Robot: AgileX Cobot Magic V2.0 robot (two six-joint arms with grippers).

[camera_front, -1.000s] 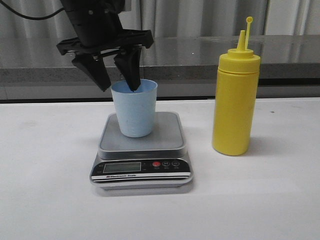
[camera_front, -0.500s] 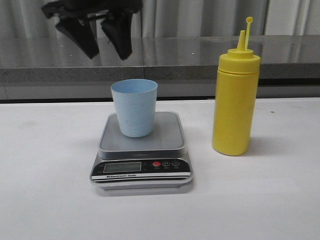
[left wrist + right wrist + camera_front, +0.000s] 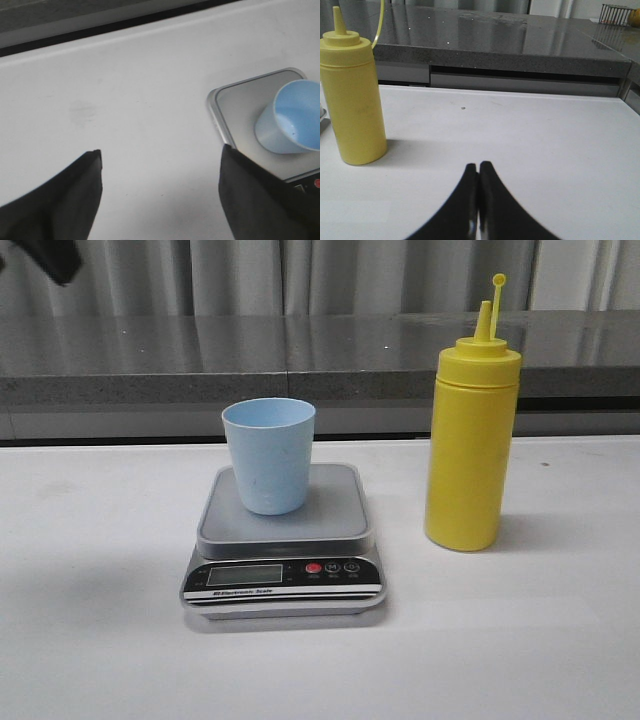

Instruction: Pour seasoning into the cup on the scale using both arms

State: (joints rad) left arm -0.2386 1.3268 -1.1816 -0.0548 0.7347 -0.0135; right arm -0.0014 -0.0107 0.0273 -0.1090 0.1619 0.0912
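The pale blue cup stands upright on the silver-grey scale at the table's middle; both also show in the left wrist view, the cup on the scale. The yellow seasoning bottle stands upright to the right of the scale, cap off its nozzle; it shows in the right wrist view too. My left gripper is open and empty, high above the table left of the scale; only a dark tip shows at the front view's top left. My right gripper is shut and empty, low over the table right of the bottle.
A grey stone counter runs along the back behind the white table. A wire rack sits far off on that counter.
My left gripper has let go of the cup, risen, and drawn away up and to the left, almost out of the front view. The cup stays on the scale.
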